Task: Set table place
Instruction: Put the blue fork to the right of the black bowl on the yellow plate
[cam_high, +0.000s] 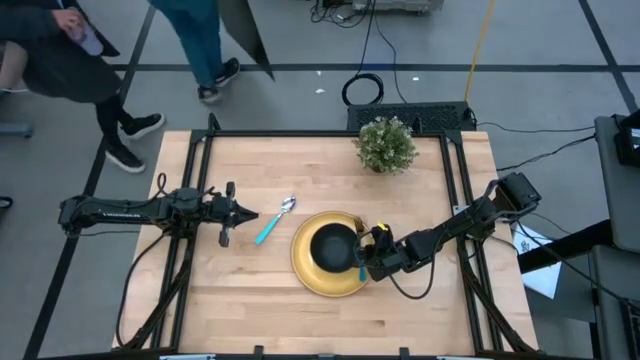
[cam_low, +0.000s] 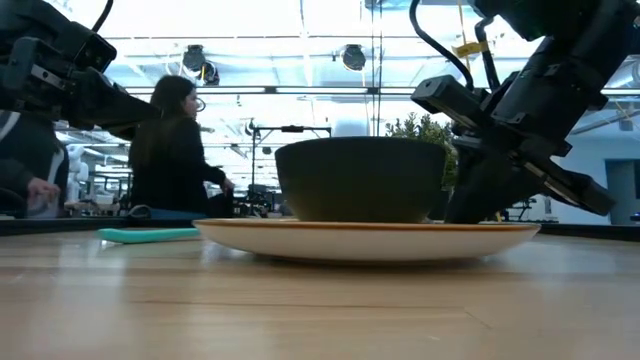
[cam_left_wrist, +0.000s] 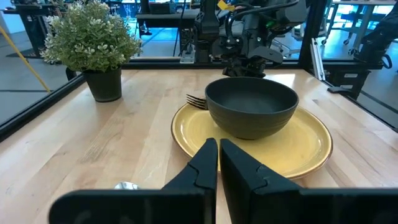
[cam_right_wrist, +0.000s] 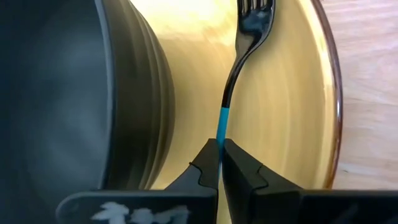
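My right tool (cam_high: 364, 262) is over the right side of the yellow plate (cam_high: 310, 275), just beside the black bowl (cam_high: 333, 246), and its fingers are pinched tight on the turquoise handle of the fork (cam_right_wrist: 239, 59). The fork lies on the plate's yellow face between the bowl and the plate's rim, its tines pointing toward the far edge of the counter (cam_high: 300, 320). The bowl sits upright on the plate, roughly at its middle.

The plate itself rests a little right of the counter's centre, nearer the front edge than the far one.

My left tool (cam_high: 243, 214) hangs over the left half of the counter, its fingers closed on nothing, pointing toward the plate. The spoon (cam_high: 273, 221) lies flat on the wood between that tool and the plate, close to both, with its bowl end toward the far edge and its turquoise handle angled back toward the front-left.

A small potted plant (cam_high: 386, 144) stands near the far edge, right of centre, well apart from the plate.
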